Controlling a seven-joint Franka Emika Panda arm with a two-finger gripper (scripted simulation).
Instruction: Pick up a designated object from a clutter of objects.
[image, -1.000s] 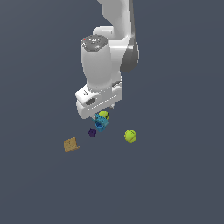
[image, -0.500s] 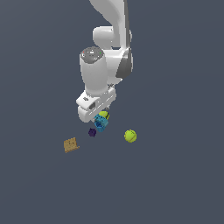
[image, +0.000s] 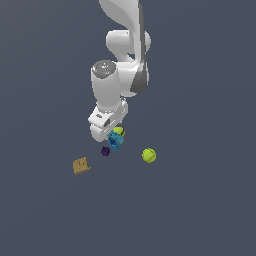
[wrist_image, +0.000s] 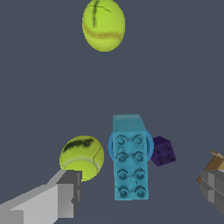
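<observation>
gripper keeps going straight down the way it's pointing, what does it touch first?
Most likely the teal studded block: in the wrist view it lies between the open gripper's fingers, covering the blue cup. The nearer yellow-green ball sits close to one finger and could get clipped; depth is unclear.

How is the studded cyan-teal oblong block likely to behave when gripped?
The studded cyan-teal oblong block looks rigid, probably light. Flat long sides should suit pinching; studs may add grip. It seems to overlap a blue round cup, so it might shift.

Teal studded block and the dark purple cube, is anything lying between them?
In the wrist view, only the blue round cup's edge shows between the teal block and the purple cube.
</observation>
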